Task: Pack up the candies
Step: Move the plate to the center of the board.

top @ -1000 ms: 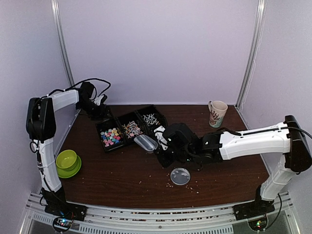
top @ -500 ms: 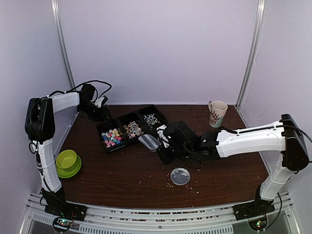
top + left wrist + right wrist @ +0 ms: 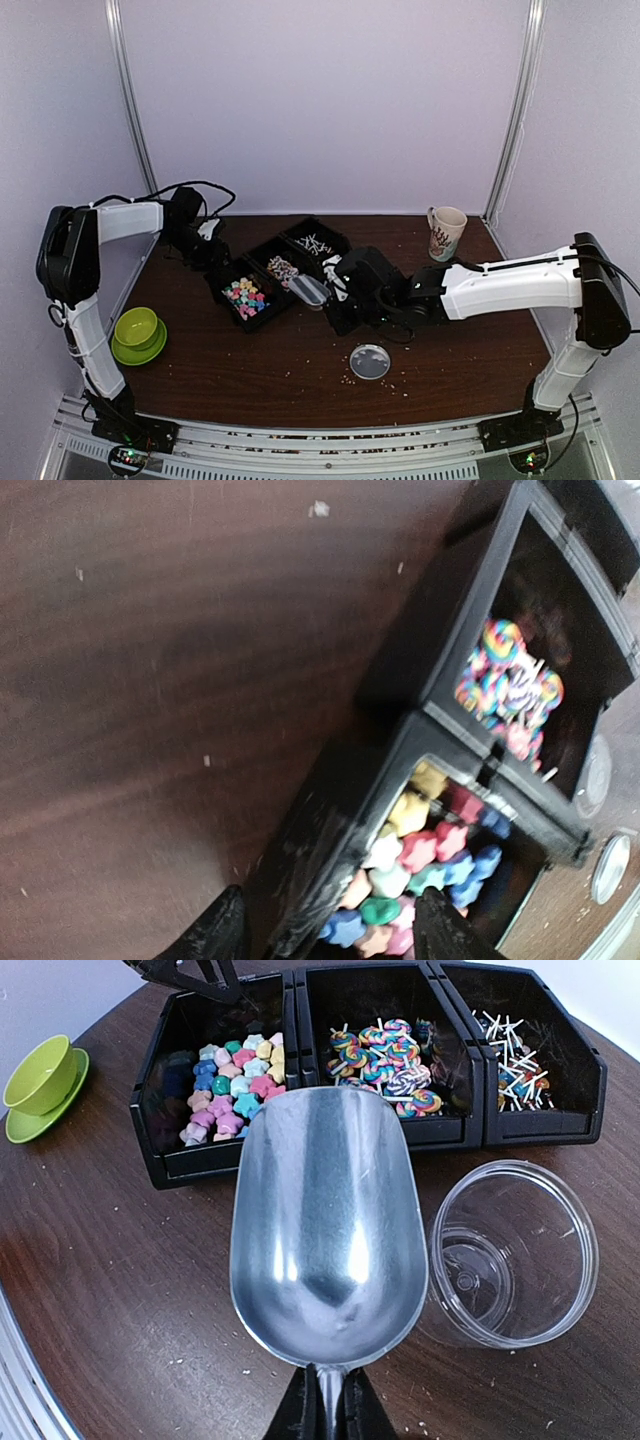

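Observation:
Three joined black bins (image 3: pixel 262 262) hold the candies: pastel star candies (image 3: pixel 235 1085) (image 3: pixel 420 870), swirl lollipops (image 3: pixel 390 1055) (image 3: pixel 510 685) and white sticks (image 3: pixel 510 1050). My left gripper (image 3: pixel 335 930) (image 3: pixel 215 262) straddles the star bin's outer wall (image 3: pixel 320 850), one finger outside and one inside over the stars, still open around that wall. Just in front of the bins, my right gripper (image 3: pixel 328 1410) (image 3: pixel 340 290) is shut on the handle of an empty metal scoop (image 3: pixel 328 1225). A clear, empty plastic cup (image 3: pixel 510 1250) stands just right of the scoop.
A clear round lid (image 3: pixel 370 361) lies on the table in front of the right gripper. A green bowl on a saucer (image 3: pixel 137 332) sits at the near left and a mug (image 3: pixel 445 232) at the back right. Pale crumbs dot the brown table (image 3: pixel 250 370).
The left jaws have narrowed but are still open around the bin wall, and the row of bins has slid and turned toward the scoop with the left gripper. The right arm has barely shifted.

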Available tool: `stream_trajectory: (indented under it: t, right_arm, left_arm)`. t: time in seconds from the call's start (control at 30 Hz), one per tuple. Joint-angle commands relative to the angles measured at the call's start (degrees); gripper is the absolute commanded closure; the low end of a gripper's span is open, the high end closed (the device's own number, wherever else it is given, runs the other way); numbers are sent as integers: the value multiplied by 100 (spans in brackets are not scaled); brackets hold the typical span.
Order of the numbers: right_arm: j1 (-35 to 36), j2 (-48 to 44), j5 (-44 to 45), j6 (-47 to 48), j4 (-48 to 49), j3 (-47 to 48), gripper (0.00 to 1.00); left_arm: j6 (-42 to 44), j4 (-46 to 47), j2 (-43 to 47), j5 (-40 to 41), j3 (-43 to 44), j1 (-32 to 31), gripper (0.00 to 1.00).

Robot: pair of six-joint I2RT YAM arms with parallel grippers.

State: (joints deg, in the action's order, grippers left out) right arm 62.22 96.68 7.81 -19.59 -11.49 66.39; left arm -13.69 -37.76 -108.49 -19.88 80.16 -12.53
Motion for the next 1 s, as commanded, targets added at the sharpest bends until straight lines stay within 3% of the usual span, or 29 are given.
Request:
stream_trajectory:
  t: [0.0, 0.43, 0.7, 0.97]
  right_arm:
    - [-46, -101, 11, 175, -213, 188, 100]
    - [-82, -466, -96, 1080, -1921, 832, 100]
    - [-84, -682, -232, 1155, -2027, 781, 100]
    - [-83, -860, -385, 1157, -1962, 594, 100]
  left_arm:
    - [-1, -114, 190, 359, -201, -103, 42]
    - [523, -562, -538, 417, 734, -300, 44]
    - [772, -996, -1111, 537, 1540, -415, 54]
    - [921, -1064, -1214, 599, 1633, -425, 61]
